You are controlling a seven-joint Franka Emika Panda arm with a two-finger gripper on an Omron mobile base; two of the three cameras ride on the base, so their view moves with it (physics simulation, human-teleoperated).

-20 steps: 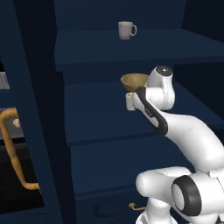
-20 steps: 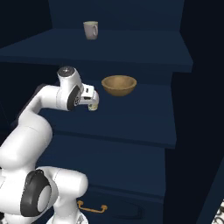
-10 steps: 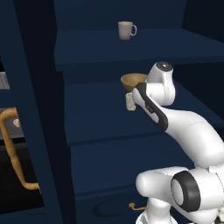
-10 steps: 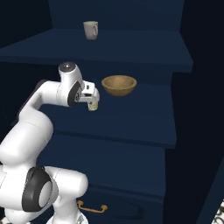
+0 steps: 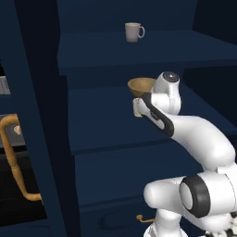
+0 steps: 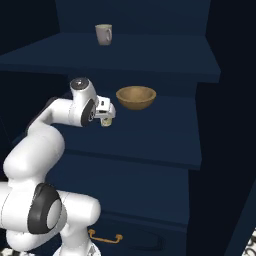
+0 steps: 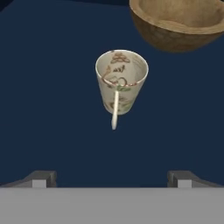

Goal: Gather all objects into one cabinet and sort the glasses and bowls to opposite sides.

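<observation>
claw spread wide, holding nothing; patterned cream tumbler stands apart from it, just beside wooden bowl.

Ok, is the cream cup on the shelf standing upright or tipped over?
Upright. In the hand view the cream cup stands on the shelf with its open mouth up, beside the wooden bowl, apart from the open fingers.

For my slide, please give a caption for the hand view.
Open gripper above a cream patterned tumbler beside a tan wooden bowl on the navy shelf.
</observation>
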